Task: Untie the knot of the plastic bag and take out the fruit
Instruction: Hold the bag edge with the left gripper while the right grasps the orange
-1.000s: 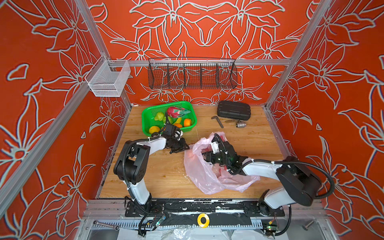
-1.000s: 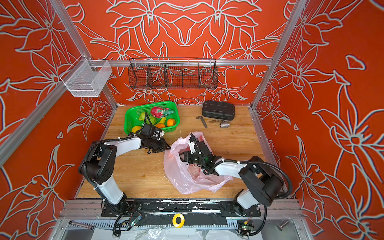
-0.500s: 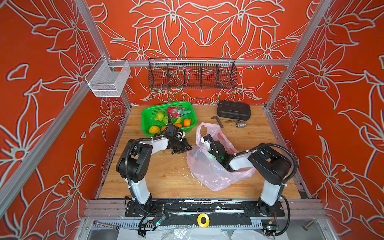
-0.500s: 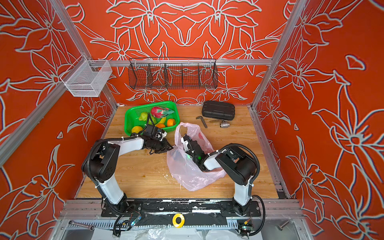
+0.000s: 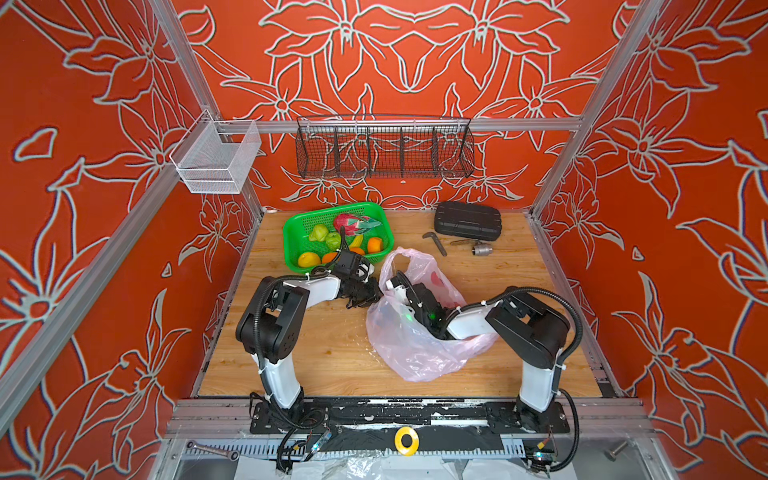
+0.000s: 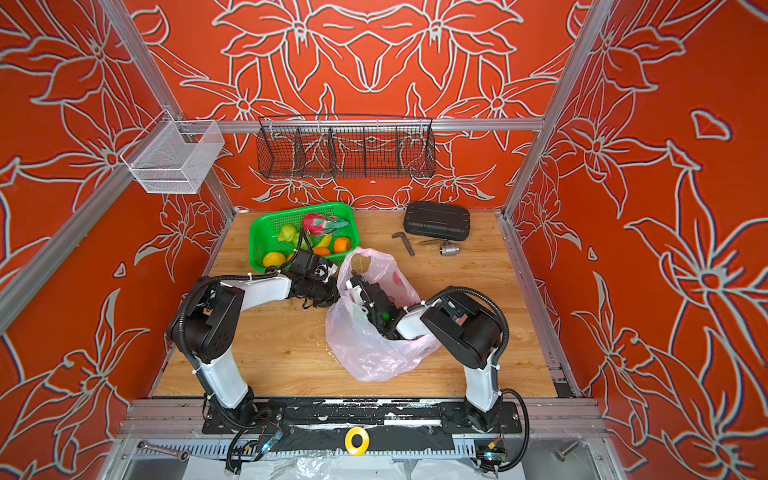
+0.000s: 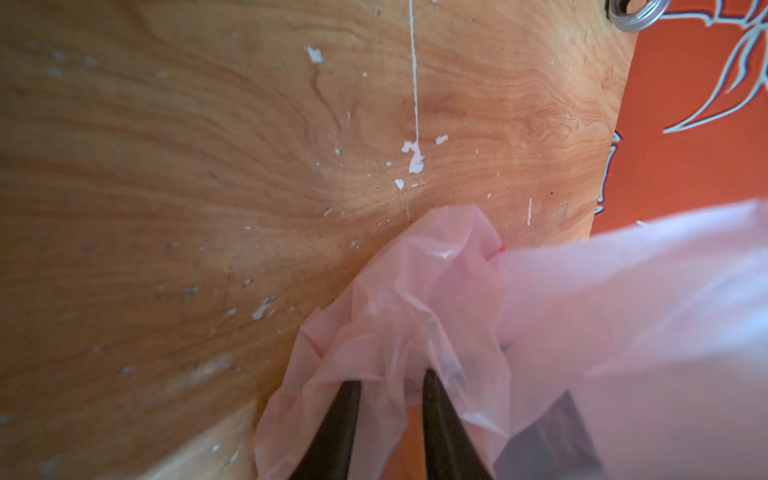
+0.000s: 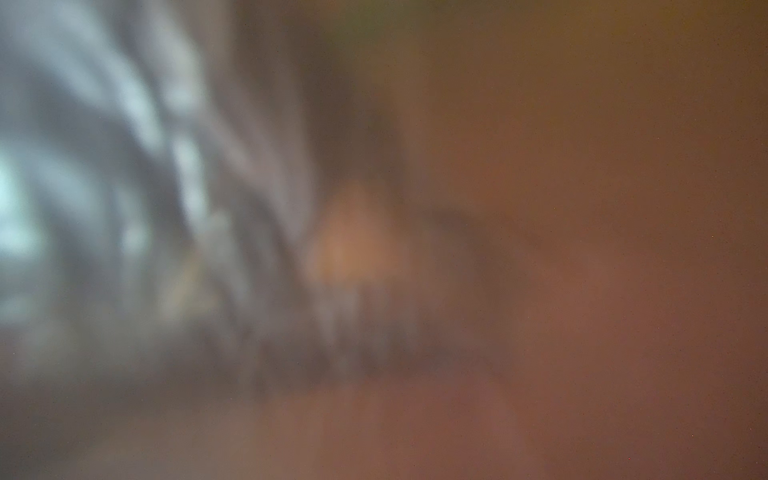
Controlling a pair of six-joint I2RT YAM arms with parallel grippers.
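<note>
The green basket (image 5: 296, 243) is the landmark here, and the fruit (image 5: 308, 259) already lies in it: oranges, a yellow one, green ones and a dragon fruit. Just off the basket's near right corner, the left gripper (image 7: 392, 376) has its fingers narrowly parted with a fold of pink film bunched over and between them; I cannot tell whether they actually pinch it. To the right of that, on the side of the basket toward the arms' bases, the plastic bag (image 5: 415, 349) slumps on the wood. Its mouth is open and one handle loop (image 5: 409, 250) stands up loose. The film looks very light, limp and slick — it should crumple and slide rather than resist, so the doubled rim or a handle is the safer hold. The right gripper (image 5: 397, 284) is sunk in the mouth beside the basket. Its wrist view is all blur, so I cannot tell how its jaws stand or whether any fruit remains inside.
</note>
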